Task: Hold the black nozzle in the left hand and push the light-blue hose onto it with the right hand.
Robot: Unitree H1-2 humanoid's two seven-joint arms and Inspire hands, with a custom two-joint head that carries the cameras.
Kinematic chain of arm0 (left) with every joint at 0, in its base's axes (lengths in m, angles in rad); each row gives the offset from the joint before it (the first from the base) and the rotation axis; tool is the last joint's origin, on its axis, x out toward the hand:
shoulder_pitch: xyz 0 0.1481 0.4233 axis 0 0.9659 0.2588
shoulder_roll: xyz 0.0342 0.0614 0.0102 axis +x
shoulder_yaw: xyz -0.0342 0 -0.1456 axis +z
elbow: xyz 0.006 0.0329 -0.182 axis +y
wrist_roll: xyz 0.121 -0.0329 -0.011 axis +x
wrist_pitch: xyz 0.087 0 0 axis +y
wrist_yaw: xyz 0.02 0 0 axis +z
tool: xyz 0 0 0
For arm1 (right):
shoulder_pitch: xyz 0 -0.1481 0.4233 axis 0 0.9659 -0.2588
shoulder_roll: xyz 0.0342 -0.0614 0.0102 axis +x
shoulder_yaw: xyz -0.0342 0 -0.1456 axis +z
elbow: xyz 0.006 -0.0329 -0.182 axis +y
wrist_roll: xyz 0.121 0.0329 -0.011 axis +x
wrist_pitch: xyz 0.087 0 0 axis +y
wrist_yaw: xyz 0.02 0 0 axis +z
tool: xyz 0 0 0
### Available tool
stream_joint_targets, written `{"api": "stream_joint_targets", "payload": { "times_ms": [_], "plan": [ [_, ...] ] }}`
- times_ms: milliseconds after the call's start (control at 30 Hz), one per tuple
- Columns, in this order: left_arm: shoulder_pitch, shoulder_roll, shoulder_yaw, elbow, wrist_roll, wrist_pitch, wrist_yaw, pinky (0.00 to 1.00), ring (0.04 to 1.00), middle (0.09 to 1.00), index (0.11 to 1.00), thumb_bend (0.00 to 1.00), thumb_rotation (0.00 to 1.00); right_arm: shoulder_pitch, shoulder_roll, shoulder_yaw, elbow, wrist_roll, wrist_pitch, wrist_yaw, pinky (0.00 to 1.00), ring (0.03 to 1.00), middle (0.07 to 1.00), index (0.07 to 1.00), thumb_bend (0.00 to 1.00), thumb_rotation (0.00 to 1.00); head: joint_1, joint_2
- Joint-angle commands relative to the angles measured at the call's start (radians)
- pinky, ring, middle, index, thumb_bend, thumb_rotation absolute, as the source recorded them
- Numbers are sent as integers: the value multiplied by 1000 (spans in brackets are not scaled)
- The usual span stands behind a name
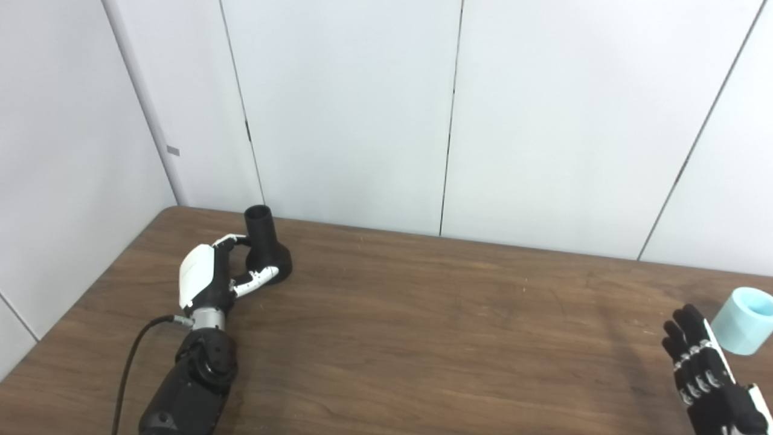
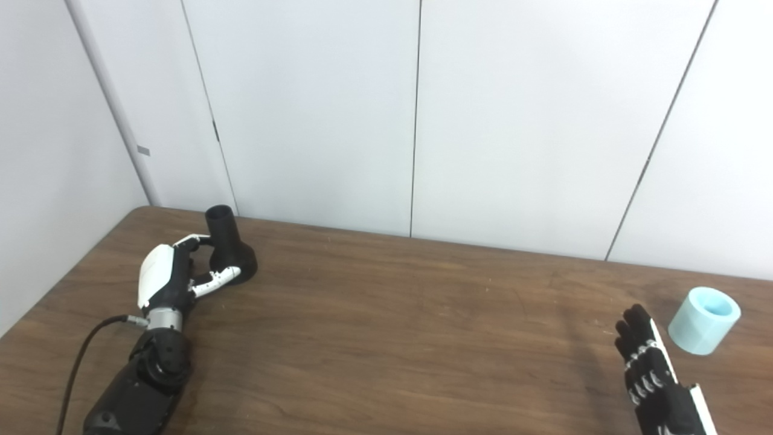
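Two robot hands work a brown table [image 1: 423, 338] set against white wall panels [image 1: 350, 109]. At far left, the left hand [image 1: 208, 275] curls around the black nozzle [image 1: 266, 248], fingers and thumb at its flared base; nozzle stands upright w/ narrow neck up, near the table's back edge. At far right, the right hand [image 2: 649, 368] is open, fingers straight, holding nothing, just beside the light-blue hose [image 2: 703, 320], a short piece resting on the table, not touching it.
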Motion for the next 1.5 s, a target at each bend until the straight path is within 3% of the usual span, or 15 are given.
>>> {"api": "stream_joint_targets", "payload": {
  "times_ms": [0,133,200,233,333,867,1467],
  "plan": [
    [-24,13,-9,4,7,0,-11,675,799,770,576,642,418,56,24,8,30,-2,5,-11,1000,1000,1000,1000,772,1000,0,0],
    [-25,13,-13,8,5,-1,-13,675,800,766,556,643,386,56,26,9,26,-2,10,-14,1000,1000,1000,1000,771,1000,-1,1],
    [-25,12,-15,12,6,-2,-12,684,804,760,524,665,302,57,27,10,21,-3,14,-16,1000,1000,1000,1000,771,1000,-2,3],
    [-25,12,-17,15,6,-3,-12,693,808,756,501,577,169,58,27,11,19,-3,15,-17,1000,1000,1000,1000,771,1000,-3,4],
    [-29,11,-22,24,8,-2,-8,707,810,747,487,524,83,58,25,11,18,1,17,-18,1000,1000,1000,1000,771,1000,-2,6],
    [0,-7,-63,-13,11,-2,-26,711,801,727,485,517,68,60,22,12,3,3,30,-23,1000,1000,1000,1000,768,1000,-4,16],
    [26,-36,-140,-44,-5,-27,-109,727,800,733,484,516,67,63,23,13,-19,0,50,-32,1000,1000,1000,1000,774,1000,-8,27]
  ]
}}
